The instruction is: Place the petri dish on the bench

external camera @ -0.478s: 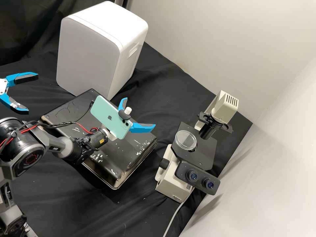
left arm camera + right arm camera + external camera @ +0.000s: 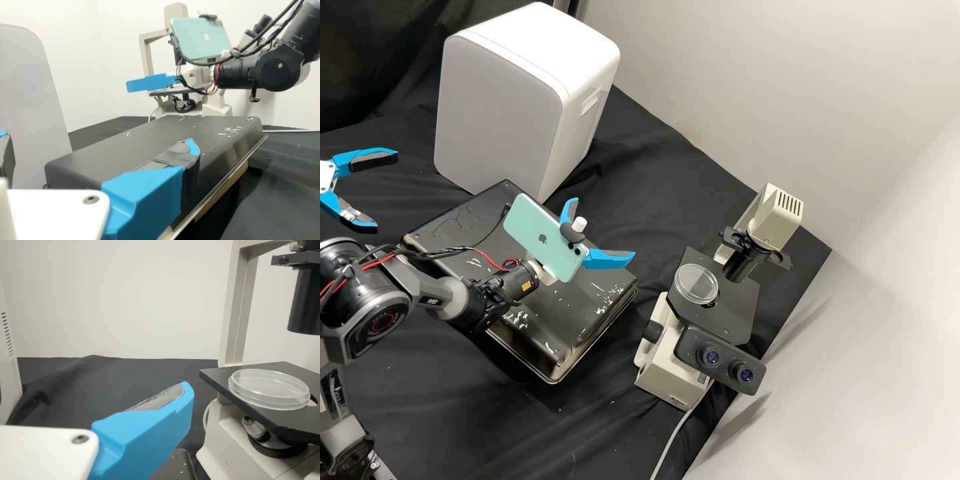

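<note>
High view, near to far. Nearest, the microscope (image 2: 693, 347) stands on the bench (image 2: 453, 413). The petri dish (image 2: 697, 283) lies flat on its black stage (image 2: 733, 313), under the lens housing. The right gripper (image 2: 603, 230) hangs beside the microscope, well apart from the dish and above a dark flat case (image 2: 587, 320); its jaws are spread wide and hold nothing. The left gripper (image 2: 380, 190), far from the microscope across the case, is likewise wide and empty. A white cabinet (image 2: 513, 93) stands farthest from the microscope. In the right wrist view the dish (image 2: 269, 388) rests level on the stage, beyond the blue finger (image 2: 150, 435).
</note>
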